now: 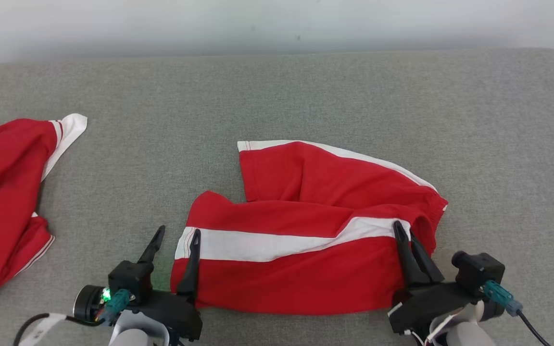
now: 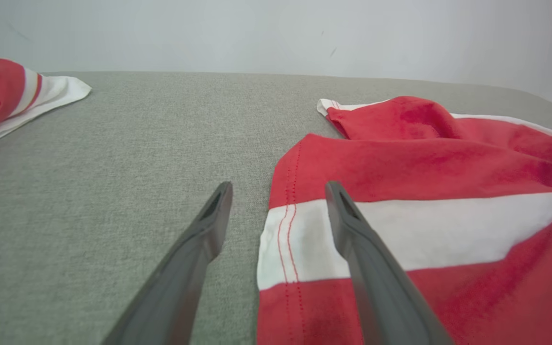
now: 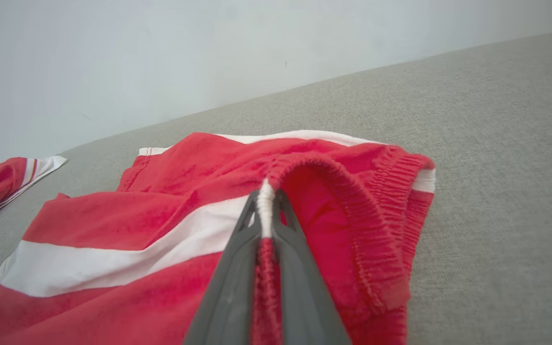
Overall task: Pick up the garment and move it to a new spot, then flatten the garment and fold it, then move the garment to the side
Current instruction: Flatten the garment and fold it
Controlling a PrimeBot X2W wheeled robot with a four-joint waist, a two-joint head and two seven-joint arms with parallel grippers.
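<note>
The red cloth shorts with a white side stripe [image 1: 301,278] lie crumpled at the near middle of the grey fabric-covered surface [image 1: 306,96]. The right end effector [image 1: 404,229], reaching forward and low, pinches their elastic waistband. The left end effector [image 1: 178,231] straddles the leg hem, its fingers spread. Another red-and-white garment [image 1: 3,192] lies far to the left.

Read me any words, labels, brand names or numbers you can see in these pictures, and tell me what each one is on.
No text can be read in any view.
White tag at the lower left of the head view: faint dark marks, too small and blurred to read.
Red shorts: no print or label visible.
Other red garment: no print visible.
</note>
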